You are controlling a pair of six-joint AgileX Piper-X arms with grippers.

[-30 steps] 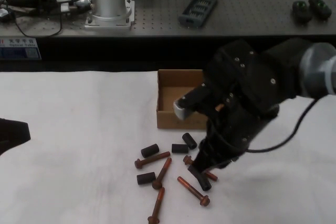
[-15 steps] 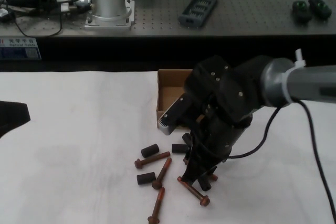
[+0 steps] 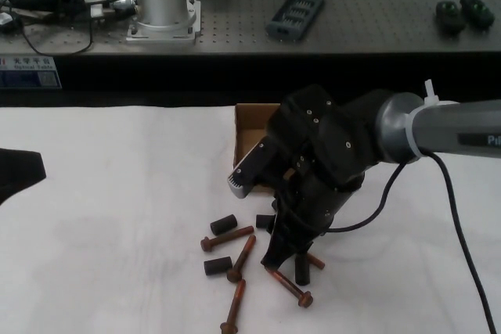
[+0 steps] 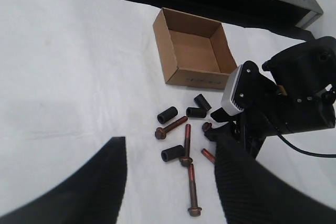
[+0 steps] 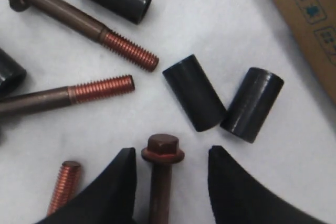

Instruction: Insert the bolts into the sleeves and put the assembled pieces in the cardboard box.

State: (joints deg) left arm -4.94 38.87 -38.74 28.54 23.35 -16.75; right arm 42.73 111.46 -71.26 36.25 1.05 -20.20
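- Right arm pitched steeply down, lower centre of the high view; right tool (image 5: 170, 153) spread open, straddling a bolt (image 5: 161, 148) head.
- Left tool (image 4: 168, 148) open, left edge.
- Sleeves (image 5: 195, 93) loose on the worktop (image 3: 117, 193) below the cardboard box (image 4: 197, 78).

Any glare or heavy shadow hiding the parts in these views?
High view: even light on the white cloth, no glare; the right arm hides part of the box. Left wrist view: soft shadows only, bolts plain to see. Right wrist view: faint sheen on the sleeves, no glare.
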